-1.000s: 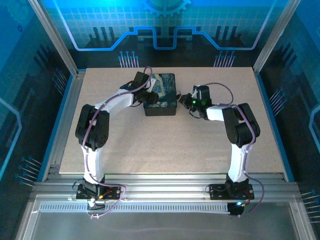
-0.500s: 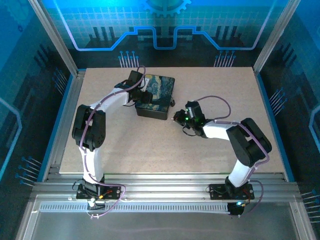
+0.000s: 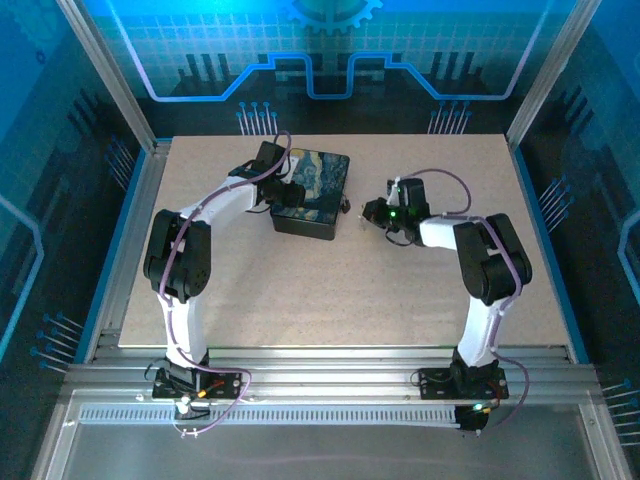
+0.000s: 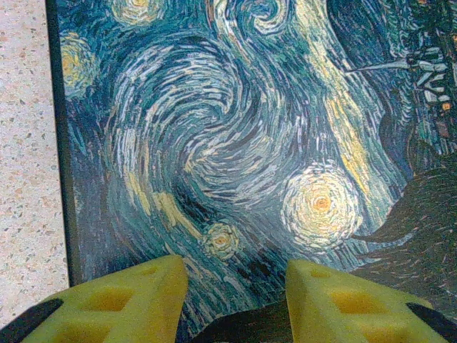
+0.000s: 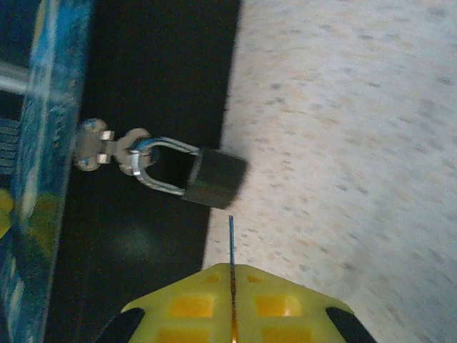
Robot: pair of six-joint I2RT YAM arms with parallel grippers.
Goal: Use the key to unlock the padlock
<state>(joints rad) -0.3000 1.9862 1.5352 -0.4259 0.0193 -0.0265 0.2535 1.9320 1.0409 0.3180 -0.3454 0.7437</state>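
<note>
At the left, the left gripper [image 4: 234, 268] holds its fingers spread over the painted lid of the box [image 3: 318, 180], with nothing between them; we cannot tell whether they touch it. The box sits toward the far edge of the table [image 3: 300, 290], left of its middle. On the box's right wall a hasp [image 5: 96, 151] carries the padlock [image 5: 216, 178]. Its shackle [image 5: 173, 146] is threaded through the hasp and its body reaches out toward the table's right edge, so its long axis runs away from the box, slightly tilted. The right arm is the nearer one. The key [image 5: 231, 239] is pinched edge-on between the pressed-together pads of the right gripper [image 5: 232, 275]. Its tip is near the padlock's body but apart from it, and points across that axis. We judge the key must swing round to the body's free end, where we cannot see a keyhole.
</note>
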